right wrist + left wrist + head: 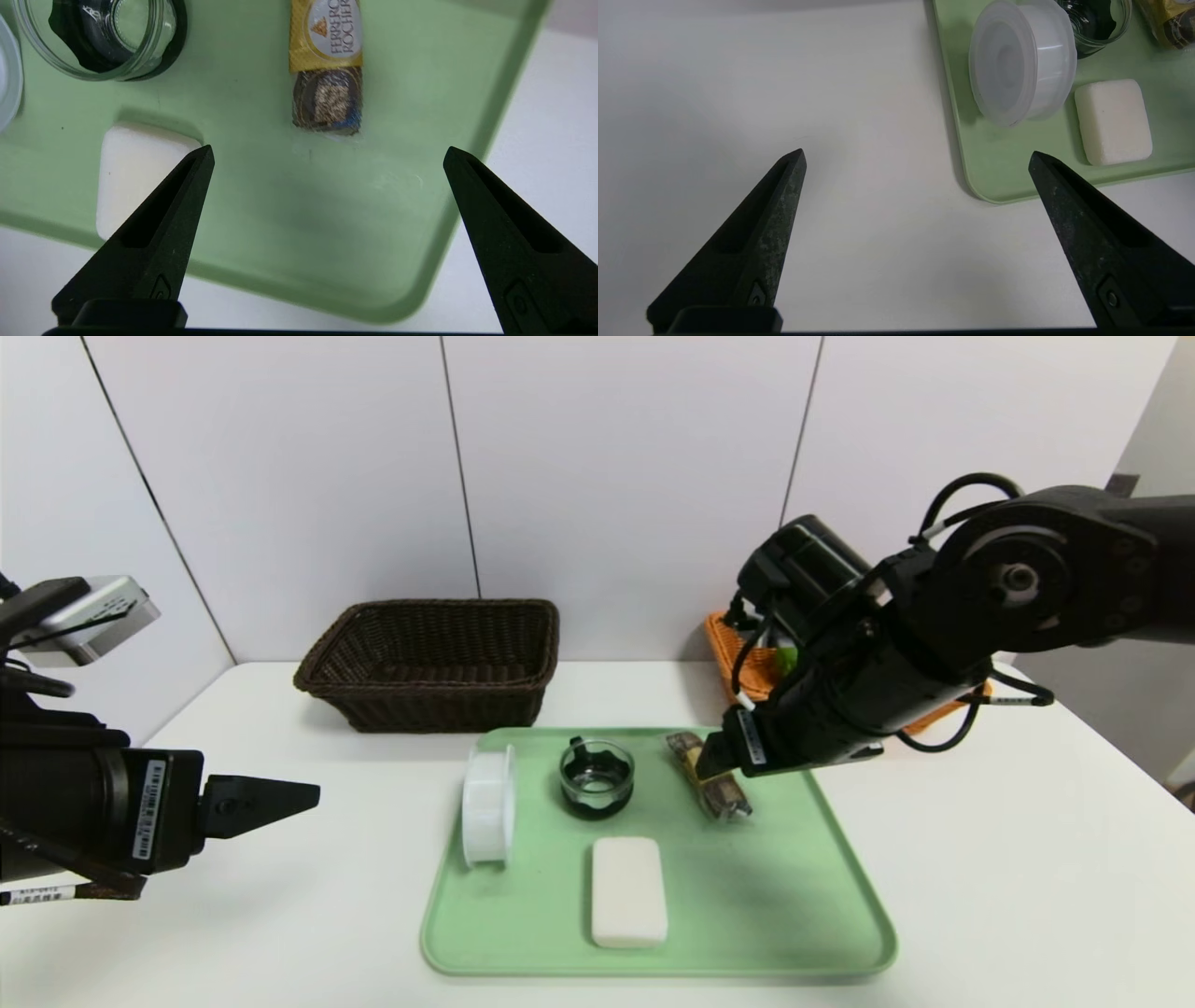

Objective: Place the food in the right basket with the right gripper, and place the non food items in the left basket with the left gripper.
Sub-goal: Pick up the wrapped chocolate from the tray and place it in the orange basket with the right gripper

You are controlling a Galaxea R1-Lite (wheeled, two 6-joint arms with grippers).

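Right claw (329,149): jaws wide apart, nothing gripped, positioned above the green tray (303,298). Wrapped sweets (327,70): short stick, clear film, gold label band, brown end, lying on tray. Left claw (917,151): parked beside tray, jaws wide, empty.

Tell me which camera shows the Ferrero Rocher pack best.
The right wrist view: the Ferrero Rocher pack has its label readable there. The head view shows its length, partly blocked; the left wrist view catches one end.
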